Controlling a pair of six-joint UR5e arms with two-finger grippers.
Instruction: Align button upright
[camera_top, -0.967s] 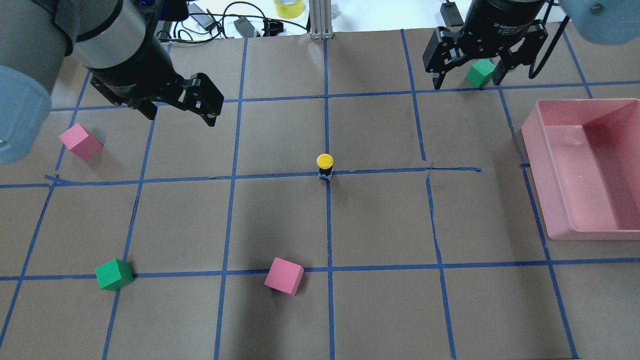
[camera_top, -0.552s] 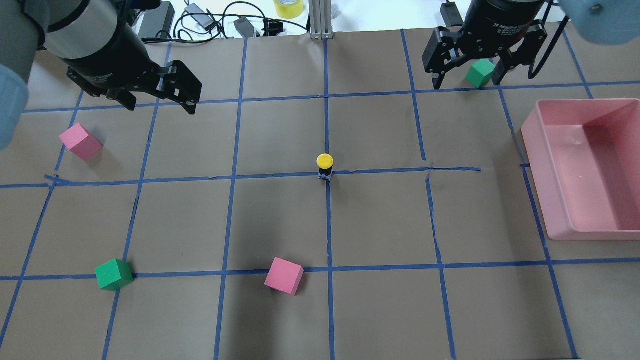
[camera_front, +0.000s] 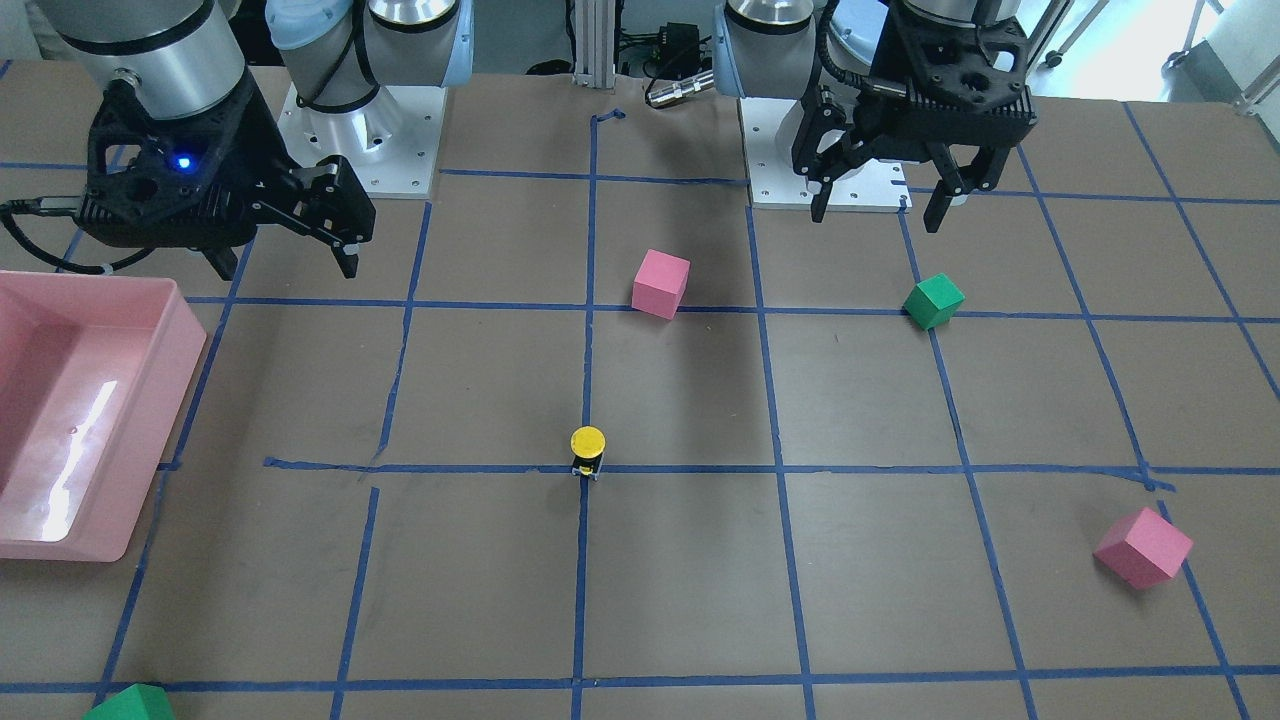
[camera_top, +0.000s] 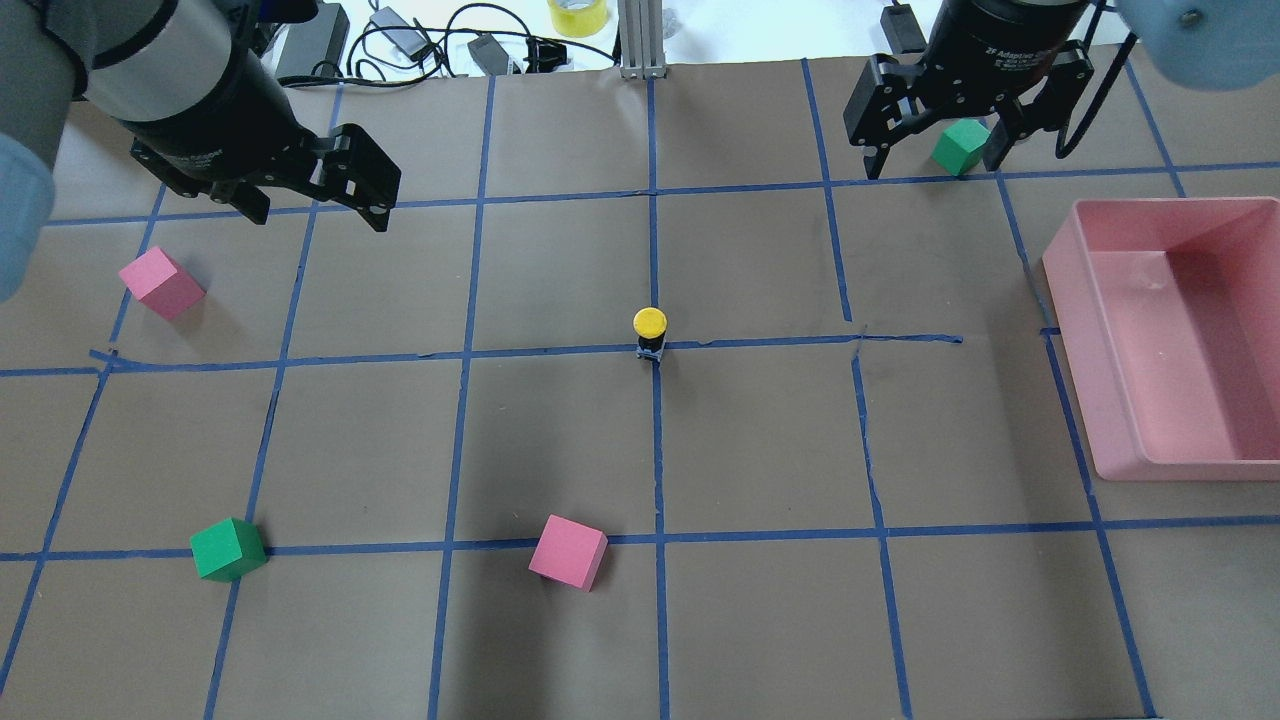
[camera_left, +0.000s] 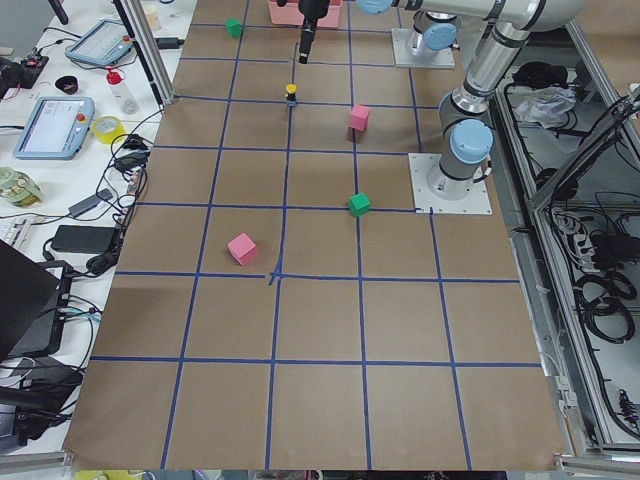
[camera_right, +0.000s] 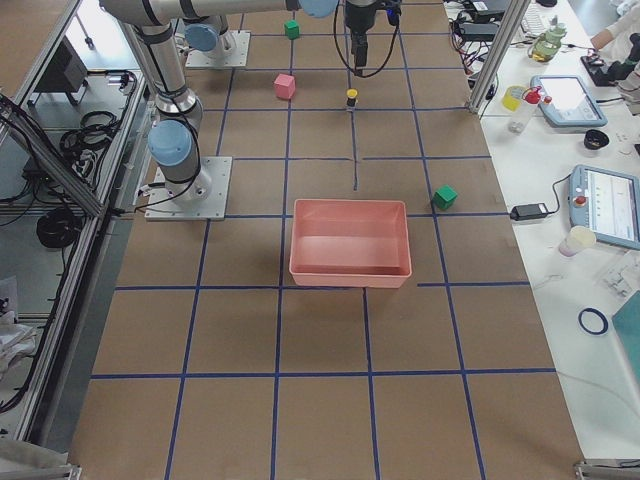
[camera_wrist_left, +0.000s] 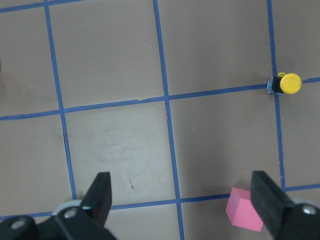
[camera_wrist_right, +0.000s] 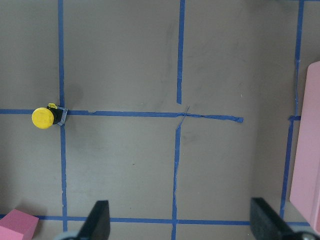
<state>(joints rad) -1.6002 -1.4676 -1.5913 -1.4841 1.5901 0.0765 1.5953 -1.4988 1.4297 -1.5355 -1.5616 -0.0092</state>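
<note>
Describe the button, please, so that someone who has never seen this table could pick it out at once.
On the brown table gridded with blue tape, look to the middle, where two tape lines cross. The button stands there upright. It is smaller than the pink cube nearest it and alone has a round yellow cap.

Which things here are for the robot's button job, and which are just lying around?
For the job:
small yellow-capped black push-button, standing upright

Just lying about:
near pink foam cube
left pink foam cube
near green foam cube
far green foam cube
pink plastic bin
</note>
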